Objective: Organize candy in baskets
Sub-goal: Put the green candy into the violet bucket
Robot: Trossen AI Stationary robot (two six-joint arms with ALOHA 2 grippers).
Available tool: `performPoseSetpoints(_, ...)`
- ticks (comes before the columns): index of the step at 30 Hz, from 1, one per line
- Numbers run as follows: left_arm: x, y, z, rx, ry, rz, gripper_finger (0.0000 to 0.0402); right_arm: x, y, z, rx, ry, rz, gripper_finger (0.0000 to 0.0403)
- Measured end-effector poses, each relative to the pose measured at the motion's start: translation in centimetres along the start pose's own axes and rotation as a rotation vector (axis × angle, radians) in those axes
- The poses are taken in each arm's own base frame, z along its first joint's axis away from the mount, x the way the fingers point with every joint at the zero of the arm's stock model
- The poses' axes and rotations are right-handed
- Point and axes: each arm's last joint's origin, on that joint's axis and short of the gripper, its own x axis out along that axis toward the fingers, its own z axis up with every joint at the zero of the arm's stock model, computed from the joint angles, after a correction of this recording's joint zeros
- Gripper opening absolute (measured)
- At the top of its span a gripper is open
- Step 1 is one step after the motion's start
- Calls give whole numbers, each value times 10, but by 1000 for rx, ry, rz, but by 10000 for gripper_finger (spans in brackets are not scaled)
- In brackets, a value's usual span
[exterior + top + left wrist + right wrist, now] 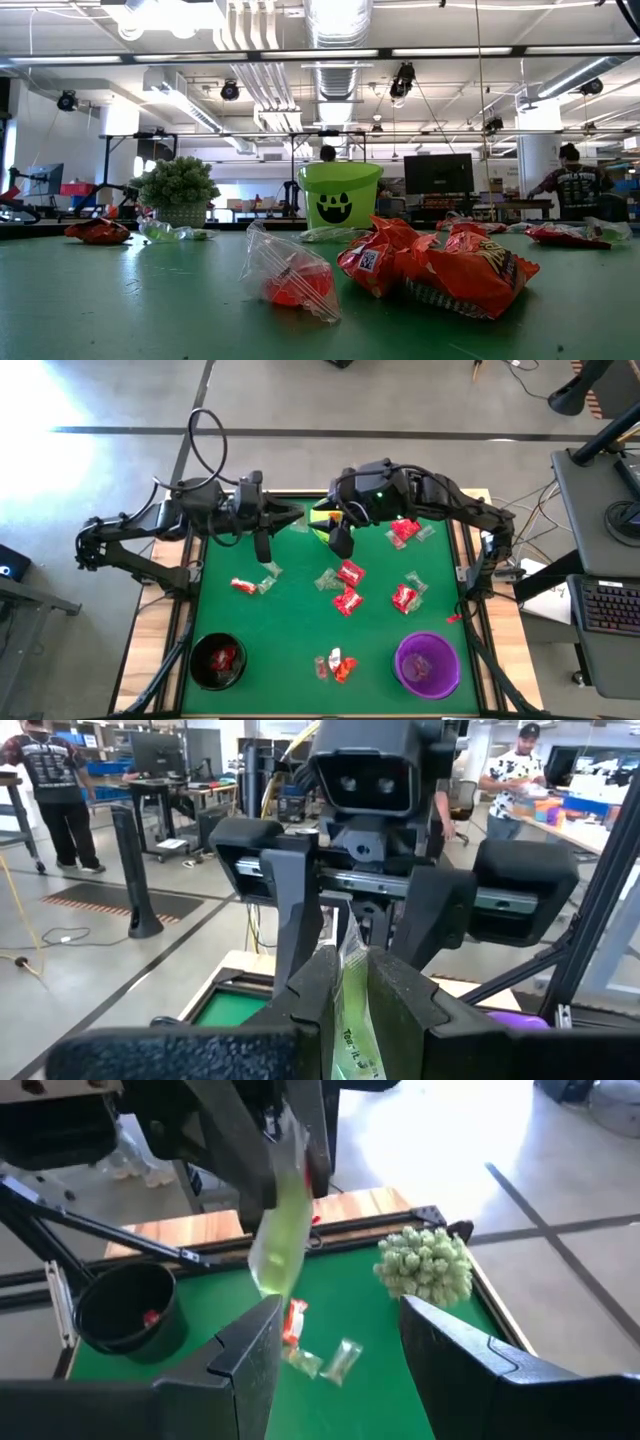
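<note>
While the left gripper point(352, 982) is pinching a pale greenish crinkly-wrapped sweet point(353, 995) between its narrow dark fingers above the far middle of the green-covered table point(290, 630), the right gripper point(335, 1345) is facing it with fingers partly open and holding nothing; in the right wrist view the sweet is hanging as a limp, translucent strip from the left arm's fingers, its lower end just above the gap between the right arm's own. The two arms are meeting near the lime green plastic bucket with a dark face printed on it point(340, 196), which is standing at the far edge; the black round basket point(218, 660), already holding something red, and the purple round basket point(428, 663) are sitting at the near corners, well apart. Red-wrapped sweets point(349, 586) and clear-wrapped ones point(265, 582) are lying scattered across the cloth between them; a spiky pale-green ball-shaped plant point(425, 1266) is resting by the table's edge; people are standing in the room beyond.

The held sweet is looking very light, soft and slippery; its film wrapper is likely to crumple or slide under a loose pinch, so a hold across the firmer middle, rather than on the flapping tail, is looking safest; the piece is probably bound for the lime green bucket.
</note>
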Motion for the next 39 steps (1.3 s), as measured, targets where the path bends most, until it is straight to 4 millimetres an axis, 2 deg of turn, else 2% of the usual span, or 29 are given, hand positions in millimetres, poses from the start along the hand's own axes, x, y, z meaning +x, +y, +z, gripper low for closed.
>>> performPoseSetpoints(7,7,0,-2,25,-5,3,38,2,2,2,20,-14,62,192)
performPoseSetpoints(19,22,4,-6,27,-19,23,38,4,6,1,44,-9,72,186)
performPoseSetpoints(24,23,6,-5,33,-26,33,38,6,6,0,48,-3,70,145)
performPoseSetpoints(32,23,7,-5,30,-27,22,38,6,6,1,49,-19,61,23)
performPoseSetpoints(39,23,7,-5,19,-22,21,38,6,6,0,97,-1,61,14)
